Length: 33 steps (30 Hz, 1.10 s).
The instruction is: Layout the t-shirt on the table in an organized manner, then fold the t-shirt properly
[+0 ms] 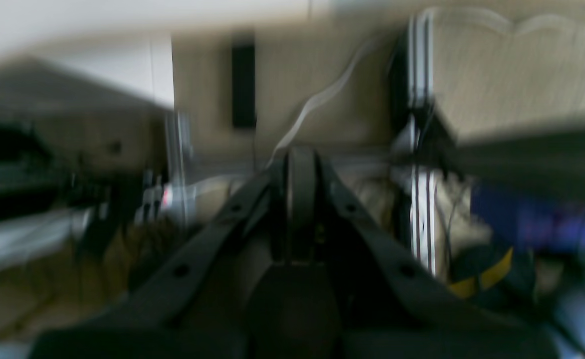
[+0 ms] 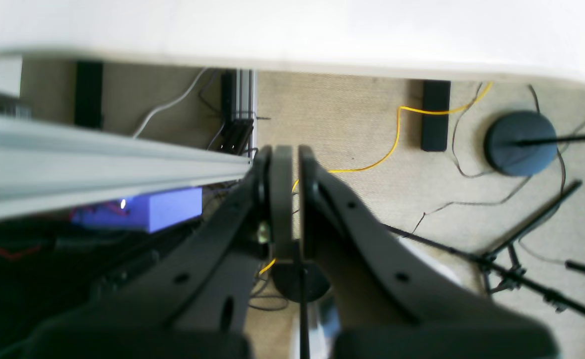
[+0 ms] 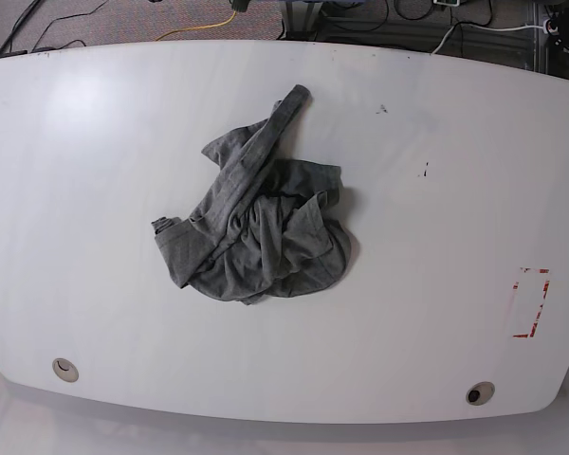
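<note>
grey knit cloth is lying bunched in a heap near the middle of the base frame: the t-shirt [image 3: 256, 227] is sitting crumpled on the white surface [image 3: 95, 152], so nothing of the task is looking done yet. it is neither being spread flat nor being folded; the laying-out is still waiting to begin, and the folding is coming after that. one long band of fabric, perhaps a sleeve or a twisted hem, is reaching up toward the upper middle of the frame, while the bulk is pooling in deep wrinkles below it, with a ribbed edge showing at the lower left of the heap. the cloth is lying well apart from the red tape rectangle [image 3: 530, 302] at the right edge and from the two round cable holes [image 3: 65, 369] along the bottom. neither arm is appearing in the base frame. in the left wrist frame, badly blurred, the left end effector [image 1: 299, 164] is looking pressed together on nothing, pointing at floor and frame legs rather than at cloth. in the right wrist frame the right end effector [image 2: 287, 159] is likewise sitting nearly closed, with only a sliver showing between the jaws, pinching nothing and hanging over carpet and a yellow cable [image 2: 397, 134] beside the surface's edge.
</note>
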### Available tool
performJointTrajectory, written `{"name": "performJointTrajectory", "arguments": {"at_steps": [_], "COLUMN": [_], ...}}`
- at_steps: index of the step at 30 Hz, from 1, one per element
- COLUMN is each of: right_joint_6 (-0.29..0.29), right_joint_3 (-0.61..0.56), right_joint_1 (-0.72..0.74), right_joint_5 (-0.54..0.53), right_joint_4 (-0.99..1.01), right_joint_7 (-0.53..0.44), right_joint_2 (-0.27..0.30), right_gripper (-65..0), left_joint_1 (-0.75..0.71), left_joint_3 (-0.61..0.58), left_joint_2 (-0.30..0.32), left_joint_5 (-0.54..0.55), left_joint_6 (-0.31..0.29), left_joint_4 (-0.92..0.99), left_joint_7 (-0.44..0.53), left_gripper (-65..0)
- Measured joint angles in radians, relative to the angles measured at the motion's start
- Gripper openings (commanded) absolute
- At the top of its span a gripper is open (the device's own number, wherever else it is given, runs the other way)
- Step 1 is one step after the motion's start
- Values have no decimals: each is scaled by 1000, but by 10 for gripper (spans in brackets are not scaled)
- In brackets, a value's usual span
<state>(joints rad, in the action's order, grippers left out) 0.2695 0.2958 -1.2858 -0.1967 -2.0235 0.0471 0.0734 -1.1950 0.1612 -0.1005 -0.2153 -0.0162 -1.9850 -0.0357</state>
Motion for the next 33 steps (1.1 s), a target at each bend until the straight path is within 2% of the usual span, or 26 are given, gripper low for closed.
{"name": "performJointTrajectory", "arguments": {"at_steps": [7, 18, 26, 30, 33], "right_joint_6": [1, 1, 0, 29, 46], "right_joint_3": [4, 4, 5, 3, 1], "right_joint_1": [55, 158, 251, 309, 347], "right_joint_5": [-62, -74, -74, -74, -74], "right_joint_4": [2, 2, 3, 2, 2], "right_joint_7": [34, 31, 33, 34, 39], "right_joint_2": [39, 32, 35, 29, 29], "right_gripper": [-629, -629, -625, -621, -568], "left_joint_1": [99, 248, 357, 406, 444], "left_joint_3": [2, 5, 4, 4, 3], "left_joint_2": [26, 27, 60, 60, 58], "left_joint_5": [0, 0, 0, 0, 0], "left_joint_6": [2, 2, 2, 1, 0], "left_joint_4": [0, 1, 2, 2, 5], "left_joint_7": [-3, -5, -4, -7, -9], "left_gripper": [-650, -650, -650, -650, -642]}}
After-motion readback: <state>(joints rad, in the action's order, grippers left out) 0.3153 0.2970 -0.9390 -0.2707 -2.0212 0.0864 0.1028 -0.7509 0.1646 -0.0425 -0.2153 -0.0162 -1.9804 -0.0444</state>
